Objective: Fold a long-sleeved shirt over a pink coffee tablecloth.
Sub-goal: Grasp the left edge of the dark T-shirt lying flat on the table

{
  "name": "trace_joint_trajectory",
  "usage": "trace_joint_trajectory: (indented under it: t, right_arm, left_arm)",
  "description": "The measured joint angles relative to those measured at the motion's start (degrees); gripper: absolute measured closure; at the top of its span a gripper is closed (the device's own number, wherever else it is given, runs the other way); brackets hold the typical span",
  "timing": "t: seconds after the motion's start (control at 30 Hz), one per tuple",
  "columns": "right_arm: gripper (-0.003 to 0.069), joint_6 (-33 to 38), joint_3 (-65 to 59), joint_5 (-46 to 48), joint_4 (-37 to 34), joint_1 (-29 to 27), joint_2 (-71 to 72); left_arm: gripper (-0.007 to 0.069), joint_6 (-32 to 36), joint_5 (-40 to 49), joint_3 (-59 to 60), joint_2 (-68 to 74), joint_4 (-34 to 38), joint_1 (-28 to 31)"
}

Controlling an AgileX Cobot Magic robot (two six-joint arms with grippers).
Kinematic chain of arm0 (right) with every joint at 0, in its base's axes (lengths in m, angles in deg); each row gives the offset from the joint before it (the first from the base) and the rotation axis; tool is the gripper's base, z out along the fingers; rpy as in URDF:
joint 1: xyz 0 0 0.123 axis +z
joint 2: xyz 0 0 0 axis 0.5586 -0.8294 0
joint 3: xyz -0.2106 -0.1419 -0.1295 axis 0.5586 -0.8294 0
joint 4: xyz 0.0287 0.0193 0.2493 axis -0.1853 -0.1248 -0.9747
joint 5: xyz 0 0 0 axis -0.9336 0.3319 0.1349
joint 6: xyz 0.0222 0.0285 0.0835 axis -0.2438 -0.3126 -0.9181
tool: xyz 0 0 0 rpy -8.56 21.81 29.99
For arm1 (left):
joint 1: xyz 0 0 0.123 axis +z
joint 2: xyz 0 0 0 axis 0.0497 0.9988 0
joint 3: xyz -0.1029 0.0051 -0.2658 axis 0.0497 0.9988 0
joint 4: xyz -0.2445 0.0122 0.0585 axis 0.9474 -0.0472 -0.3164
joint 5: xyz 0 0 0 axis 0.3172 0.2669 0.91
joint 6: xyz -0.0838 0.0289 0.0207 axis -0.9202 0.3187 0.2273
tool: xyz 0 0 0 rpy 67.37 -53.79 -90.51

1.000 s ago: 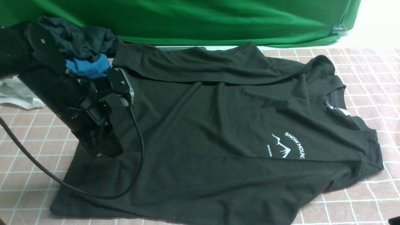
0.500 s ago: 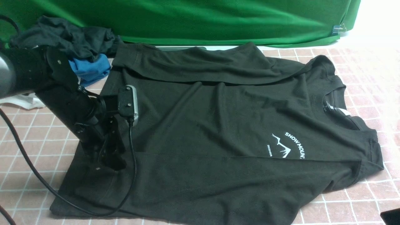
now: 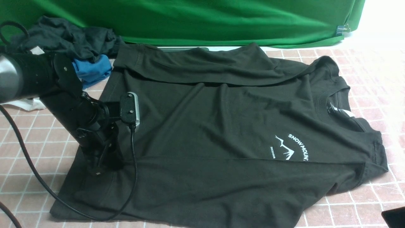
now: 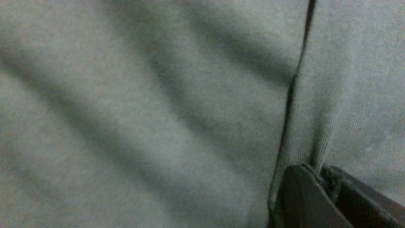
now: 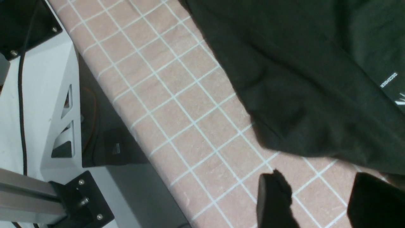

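The black long-sleeved shirt (image 3: 221,126) lies spread on the pink coffee tablecloth (image 3: 31,133), collar to the right, with one sleeve folded across its far side. My left gripper (image 3: 100,167) presses down on the shirt's near-left part. In the left wrist view the left gripper (image 4: 319,172) stands shut, with a small ridge of shirt (image 4: 158,110) fabric pinched between the fingers. My right gripper (image 5: 316,193) is open over bare tablecloth (image 5: 177,104), just off the shirt's (image 5: 300,79) edge, holding nothing. In the front view only a corner of the right gripper (image 3: 394,218) shows at the bottom right.
A bunched dark garment (image 3: 72,41) with a blue cloth (image 3: 91,68) sits at the back left, before the green backdrop (image 3: 202,19). The left arm's cable (image 3: 133,177) trails over the shirt. The white frame (image 5: 47,95) stands beyond the tablecloth's near edge.
My left arm has swung down and nearer, and its gripper now sits lower on the shirt's near-left part. A corner of the right gripper has come into the front view.
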Motion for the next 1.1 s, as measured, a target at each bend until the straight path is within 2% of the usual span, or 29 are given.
trace_joint_trajectory:
  t: [0.17, 0.33, 0.5, 0.57, 0.67, 0.8, 0.93, 0.97, 1.1]
  right_arm:
    - [0.0344, 0.3, 0.0, -0.1, 0.0, 0.0, 0.0]
    - [0.0344, 0.9, 0.0, -0.9, 0.0, 0.0, 0.0]
    - [0.0344, 1.7, 0.0, -1.9, 0.0, 0.0, 0.0]
    - [0.0344, 1.8, 0.0, -2.1, 0.0, 0.0, 0.0]
    - [0.0344, 1.8, 0.0, -2.2, 0.0, 0.0, 0.0]
    - [0.0344, 1.8, 0.0, -2.5, 0.0, 0.0, 0.0]
    - [0.0344, 1.8, 0.0, -3.1, 0.0, 0.0, 0.0]
    - [0.0344, 1.8, 0.0, -3.2, 0.0, 0.0, 0.0]
    - [0.0344, 1.8, 0.0, -4.1, 0.0, 0.0, 0.0]
  left_arm:
    - [0.0580, -0.6, -0.1, 0.1, -3.6, 0.0, 0.0]
    - [0.0491, -1.3, 1.3, 0.1, -4.9, 0.0, 0.0]
    - [0.0259, -1.5, 0.7, 0.1, -4.5, -1.0, 0.0]
    - [0.0200, -1.5, -0.3, 0.1, -4.0, -1.1, 0.0]
    - [0.0171, -1.5, -1.0, 0.1, -3.0, -1.1, 0.0]
    - [0.0201, -1.5, -0.7, 0.1, -0.6, -0.4, 0.0]
    - [0.0316, -1.5, 0.1, 0.1, 1.0, -0.2, 0.0]
    - [0.0323, -1.5, 0.1, 0.1, 1.0, -0.2, 0.0]
    - [0.0522, -1.5, 1.1, 0.1, 1.2, -0.4, 0.0]
